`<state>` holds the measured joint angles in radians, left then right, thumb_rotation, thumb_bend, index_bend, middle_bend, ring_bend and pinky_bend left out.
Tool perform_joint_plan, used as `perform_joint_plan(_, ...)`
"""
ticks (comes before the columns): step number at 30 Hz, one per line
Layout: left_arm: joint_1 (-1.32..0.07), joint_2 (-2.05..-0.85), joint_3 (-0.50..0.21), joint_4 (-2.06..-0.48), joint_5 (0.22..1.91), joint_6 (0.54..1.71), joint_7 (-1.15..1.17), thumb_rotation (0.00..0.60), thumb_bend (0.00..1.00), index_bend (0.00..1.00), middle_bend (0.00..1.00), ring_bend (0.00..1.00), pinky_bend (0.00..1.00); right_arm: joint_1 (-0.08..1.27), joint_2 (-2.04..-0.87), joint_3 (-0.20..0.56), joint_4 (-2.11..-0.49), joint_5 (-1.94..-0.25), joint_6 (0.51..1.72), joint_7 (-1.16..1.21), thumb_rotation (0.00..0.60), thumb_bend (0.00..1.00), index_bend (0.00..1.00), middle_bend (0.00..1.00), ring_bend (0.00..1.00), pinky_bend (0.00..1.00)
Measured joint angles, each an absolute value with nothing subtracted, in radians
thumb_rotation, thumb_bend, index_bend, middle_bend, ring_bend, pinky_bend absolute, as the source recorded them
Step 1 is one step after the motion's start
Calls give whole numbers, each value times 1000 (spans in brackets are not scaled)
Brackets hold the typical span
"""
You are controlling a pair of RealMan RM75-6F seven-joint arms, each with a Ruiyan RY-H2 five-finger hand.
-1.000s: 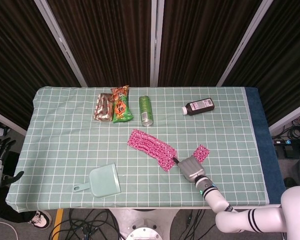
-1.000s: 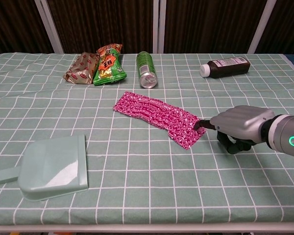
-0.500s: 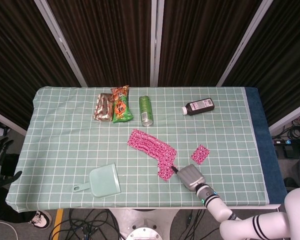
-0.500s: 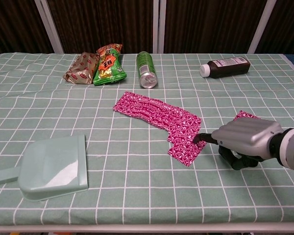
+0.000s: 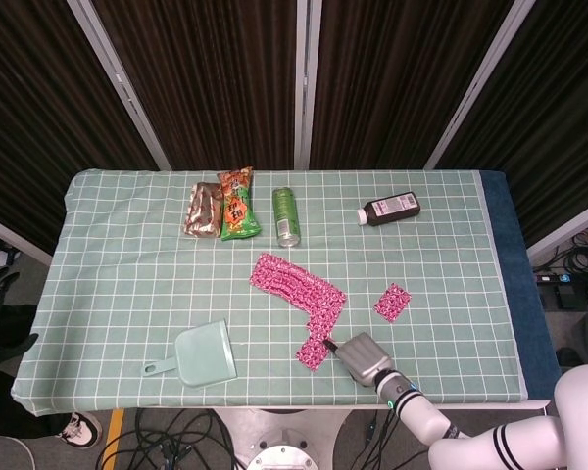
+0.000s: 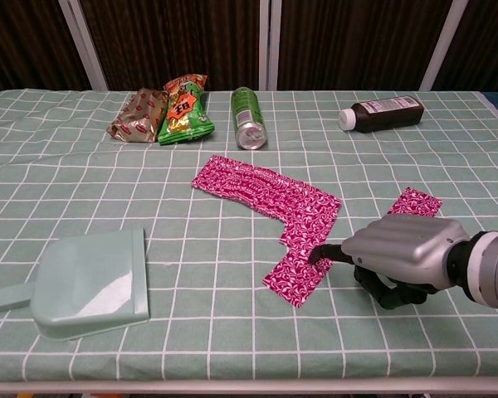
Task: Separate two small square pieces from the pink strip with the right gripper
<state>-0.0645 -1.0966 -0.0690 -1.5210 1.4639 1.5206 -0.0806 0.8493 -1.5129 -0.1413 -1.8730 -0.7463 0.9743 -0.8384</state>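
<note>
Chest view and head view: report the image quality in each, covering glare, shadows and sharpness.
Chest view: sharp throughout; soft glare patch on the dustpan, a sheen on the right hand, and a faint shadow beneath that hand. Head view: even overhead light with hardly any shadows on the tablecloth; the pink strip shows its pattern clearly; the dark curtains behind show their vertical folds.

Right hand (image 6: 398, 257) lies low, fingers curled, one fingertip (image 6: 317, 253) extended.

Dustpan (image 6: 90, 284), 2 snack packs (image 6: 163, 108), can (image 6: 248, 117), bottle (image 6: 382, 114).
</note>
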Motion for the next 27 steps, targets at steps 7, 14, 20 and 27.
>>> perform_joint_plan(7, -62, -1095, -72, -1518, 1462, 1524, -88, 600, 145, 114, 67, 43, 236, 861, -1530, -137, -1877, -743, 975, -843, 600, 1000, 146, 958, 920, 821)
perform_joint_plan(14, -58, -1092, -74, -1514, 1459, 1529, -95, 600, 144, 114, 68, 43, 236, 874, -1554, -131, -1874, -732, 975, -849, 600, 1000, 147, 958, 920, 820)
perform_joint_plan(20, -52, -1089, -74, -1506, 1457, 1534, -108, 600, 144, 114, 67, 43, 236, 887, -1571, -113, -1864, -723, 977, -847, 600, 1000, 147, 958, 921, 821)
perform_joint_plan(27, -52, -1090, -75, -1504, 1456, 1532, -109, 600, 144, 114, 68, 43, 236, 893, -1558, -99, -1871, -722, 988, -832, 600, 1000, 147, 958, 920, 820)
